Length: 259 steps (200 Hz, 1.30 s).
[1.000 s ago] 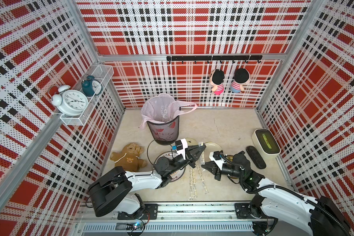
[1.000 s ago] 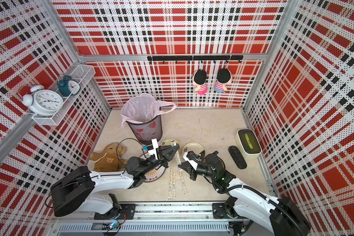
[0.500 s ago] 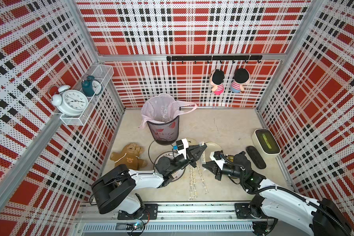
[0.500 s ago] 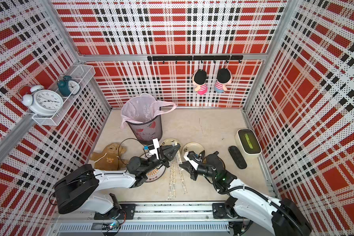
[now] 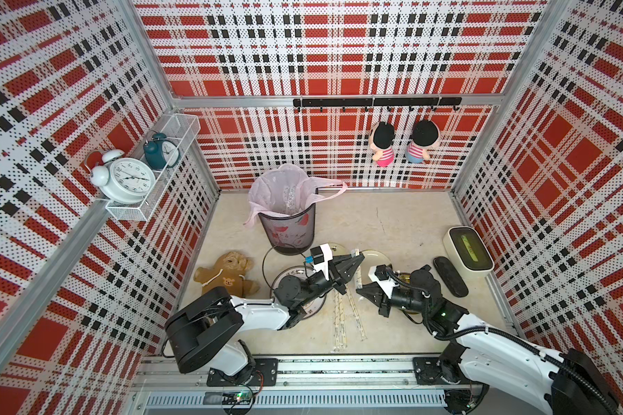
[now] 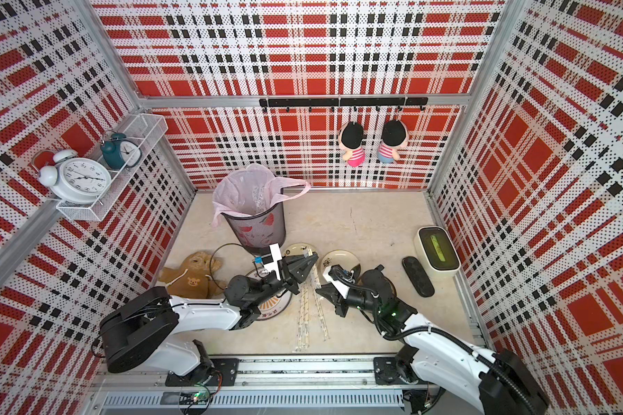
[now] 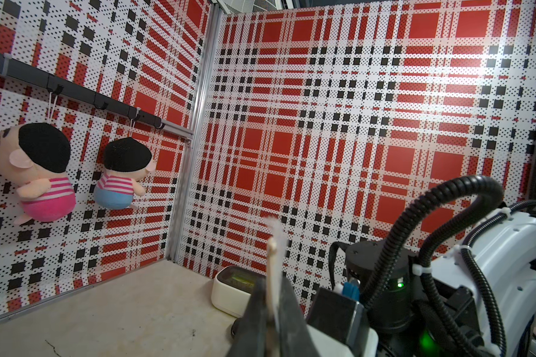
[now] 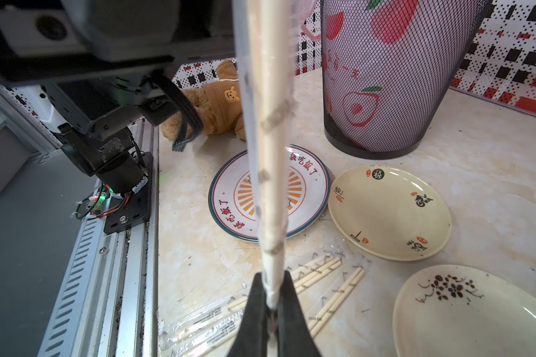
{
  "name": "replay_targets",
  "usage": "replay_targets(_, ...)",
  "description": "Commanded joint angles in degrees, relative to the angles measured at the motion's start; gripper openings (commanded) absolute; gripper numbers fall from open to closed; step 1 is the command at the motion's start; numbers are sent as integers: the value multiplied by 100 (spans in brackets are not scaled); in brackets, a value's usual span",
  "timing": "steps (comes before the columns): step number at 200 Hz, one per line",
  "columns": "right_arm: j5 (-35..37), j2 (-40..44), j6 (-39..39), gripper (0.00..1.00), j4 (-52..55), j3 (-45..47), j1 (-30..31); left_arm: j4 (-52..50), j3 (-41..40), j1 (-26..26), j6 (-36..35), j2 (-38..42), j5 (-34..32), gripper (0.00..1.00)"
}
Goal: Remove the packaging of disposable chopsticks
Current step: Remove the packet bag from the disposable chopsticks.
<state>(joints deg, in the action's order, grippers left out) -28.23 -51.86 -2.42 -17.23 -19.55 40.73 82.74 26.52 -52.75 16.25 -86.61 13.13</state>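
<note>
Red, black and white plaid walls close in a pale marbled surface (image 5: 392, 215). A mesh bin (image 5: 288, 230) with a pink liner stands toward the back left corner, and a teddy bear (image 5: 227, 273) lies by the left edge.

Above the front half of the surface, about midway between the side edges, both arms hold one wrapped pair of disposable chopsticks (image 8: 268, 123) clear of the surface. The left gripper (image 5: 355, 259) is clamped narrowly on the pair near one end. In the left wrist view a short stub of wood and a frayed bit of sleeve stick out past its fingers (image 7: 257, 312). The right gripper (image 5: 361, 290) is pinched tight on the other end of the packaging (image 8: 248, 102), which still sheathes the sticks.

Below them sit a sunburst plate (image 8: 217, 197) and a cream dish (image 8: 390, 213), touching at their rims. More wrapped pairs (image 5: 342, 319) lie flat near the front edge, just beside the dish.
</note>
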Motion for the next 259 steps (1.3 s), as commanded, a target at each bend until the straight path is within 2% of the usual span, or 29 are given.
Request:
replay_targets(1,-130,482,128,0,-2324,-814,-12,-1997,-495,-45,-149,-506,489,11)
replay_targets(18,-113,488,154,0,-2300,-829,-12,-1946,-534,-34,-149,-498,480,11)
replay_targets(36,-129,452,146,0,-2262,-833,-13,-1865,-572,-26,-107,-481,519,1)
replay_targets(118,135,418,9,0,-2409,-142,-12,-1692,-460,-16,-17,-169,811,11)
replay_targets(164,361,537,-66,0,-2477,399,-12,-1709,-218,-33,-8,24,1006,23)
replay_targets(190,379,523,-97,0,-2504,556,-12,-1718,-95,-75,-24,204,1054,39)
replay_targets(227,410,579,-109,0,-2433,689,-12,-2082,80,-138,-307,751,655,64)
replay_targets(259,261,549,-137,0,-2358,703,-12,-2288,291,-156,-545,1086,211,71)
